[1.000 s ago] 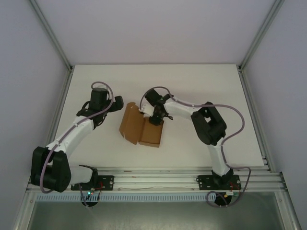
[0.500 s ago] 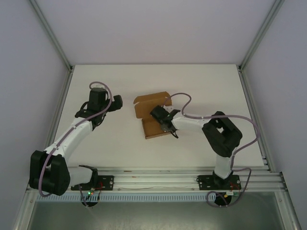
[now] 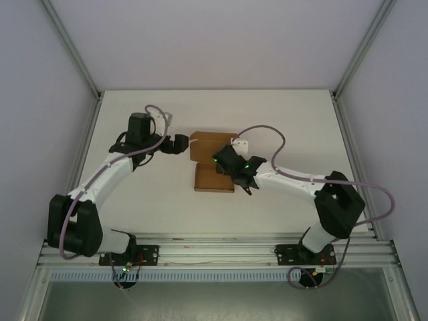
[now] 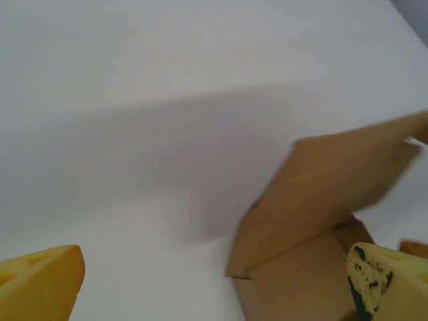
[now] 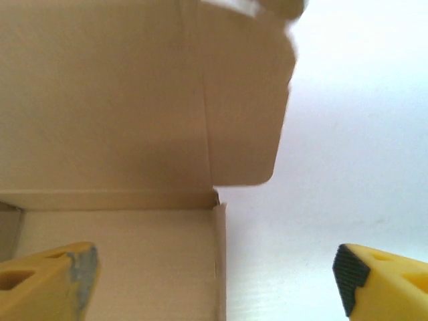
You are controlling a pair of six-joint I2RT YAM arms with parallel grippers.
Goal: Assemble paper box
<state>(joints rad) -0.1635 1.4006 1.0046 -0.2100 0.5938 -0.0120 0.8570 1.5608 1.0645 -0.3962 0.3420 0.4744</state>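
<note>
Cardboard of plain tan-brown makes up the paper box (image 3: 208, 148), which is set near the middle of the white table (image 3: 281, 120). A shallow tray is formed at its near side, and a creased panel with a rounded tab is raised behind it. The right gripper (image 3: 224, 162) is held over the tray's right part, its fingers spread wide with nothing pinched. The left gripper (image 3: 180, 143) is placed just beside the box's left edge, fingers likewise spread wide; whether the cardboard is touched cannot be told.

Matt tan cardboard paper box (image 3: 208, 179), seemingly smooth
</note>
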